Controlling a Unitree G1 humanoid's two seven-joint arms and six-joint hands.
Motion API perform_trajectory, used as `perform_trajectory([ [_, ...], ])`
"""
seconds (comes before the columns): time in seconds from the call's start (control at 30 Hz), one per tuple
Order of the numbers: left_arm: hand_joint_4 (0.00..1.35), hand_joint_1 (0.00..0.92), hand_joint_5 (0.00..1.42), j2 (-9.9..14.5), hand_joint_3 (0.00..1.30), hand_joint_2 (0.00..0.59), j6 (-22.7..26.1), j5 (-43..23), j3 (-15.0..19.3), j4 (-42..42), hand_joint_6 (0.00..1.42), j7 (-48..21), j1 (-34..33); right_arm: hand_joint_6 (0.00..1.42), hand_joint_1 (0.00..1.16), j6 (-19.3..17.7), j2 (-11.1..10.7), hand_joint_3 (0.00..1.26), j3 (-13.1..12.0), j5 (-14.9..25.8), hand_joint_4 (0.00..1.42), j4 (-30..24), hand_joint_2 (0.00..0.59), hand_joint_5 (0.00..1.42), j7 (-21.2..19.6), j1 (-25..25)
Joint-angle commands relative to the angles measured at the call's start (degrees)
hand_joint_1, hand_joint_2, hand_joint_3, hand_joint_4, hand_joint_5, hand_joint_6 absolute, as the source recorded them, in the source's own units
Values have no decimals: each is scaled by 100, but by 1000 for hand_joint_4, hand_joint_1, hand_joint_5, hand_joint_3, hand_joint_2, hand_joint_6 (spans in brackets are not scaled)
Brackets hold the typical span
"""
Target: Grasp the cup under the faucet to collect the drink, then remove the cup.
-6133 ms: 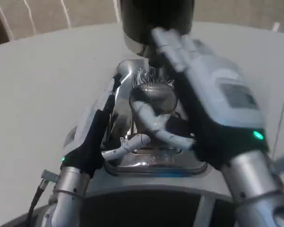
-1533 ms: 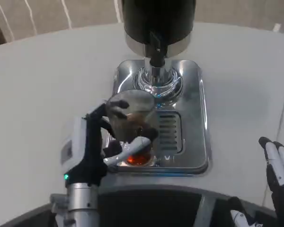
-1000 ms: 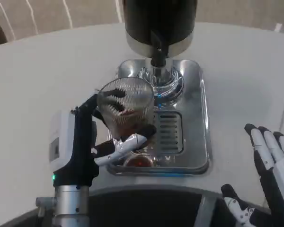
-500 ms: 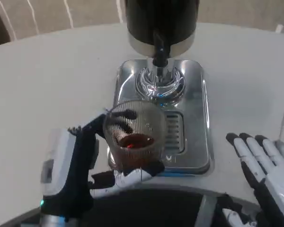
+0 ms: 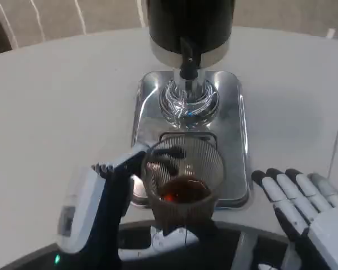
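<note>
A clear ribbed cup [image 5: 183, 183] with dark reddish drink in its bottom is held by my left hand [image 5: 104, 211], fingers wrapped around its sides, over the near edge of the steel drip tray [image 5: 148, 95]. The black dispenser [image 5: 190, 25] stands at the tray's far end, its faucet [image 5: 188, 63] above a round steel stand with nothing on it. My right hand [image 5: 304, 211] lies at the lower right, fingers spread flat and holding nothing, to the right of the tray.
The white table [image 5: 56, 107] stretches wide to the left and right of the tray. A dark curved edge [image 5: 236, 247] of my body runs along the bottom of the picture.
My left hand has drawn the cup away from the faucet toward me, now at the tray's near edge. The right hand has moved down and away from the faucet to the lower right.
</note>
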Motion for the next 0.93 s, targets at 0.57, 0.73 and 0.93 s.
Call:
perform_trajectory([
  [0.57,1239,679,1406,70,1171,81,-543,40,0,-175,1424,-187,428,0,153,-450,643,0,406,-794,0,-210,565,0,-768,346],
  [0.73,1239,679,1406,63,1171,81,-543,15,-4,-139,1424,-215,379,0,159,-422,784,0,502,-886,0,-204,565,0,-813,305],
  [0.93,1239,679,1406,77,1171,81,-567,-33,21,-106,1424,-260,329,0,164,-374,960,0,627,-1056,0,-200,565,0,-854,288],
])
